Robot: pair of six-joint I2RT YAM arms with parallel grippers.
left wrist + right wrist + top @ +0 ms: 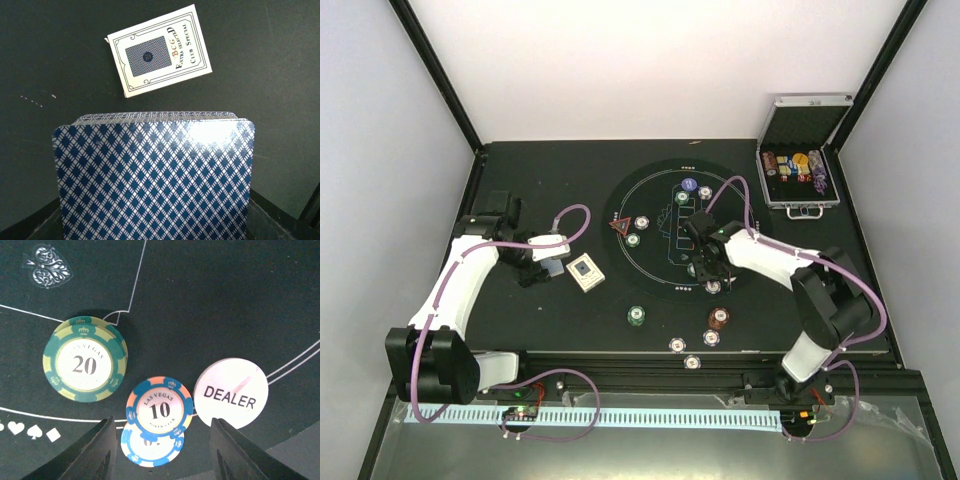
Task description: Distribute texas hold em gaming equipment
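White-shelled left arm (458, 283) and right arm (770, 255), black joints, purple cables, black gripper fingers (92, 455).

Blue-diamond-backed card deck (155, 175) standing on edge, back facing the lens. Green 20 chip (85, 358) lying flat on the felt. Blue-orange 10 chip (160, 410) overlapping a blue-white chip (150, 450). White DEALER button (231, 392) lying just beside them. Red triangular marker (619, 227) sitting at the ring's left edge.

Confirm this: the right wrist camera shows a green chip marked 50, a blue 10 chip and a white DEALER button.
No: the green chip is marked 20, not 50, as the right wrist view shows. The blue 10 chip and white DEALER button are there.
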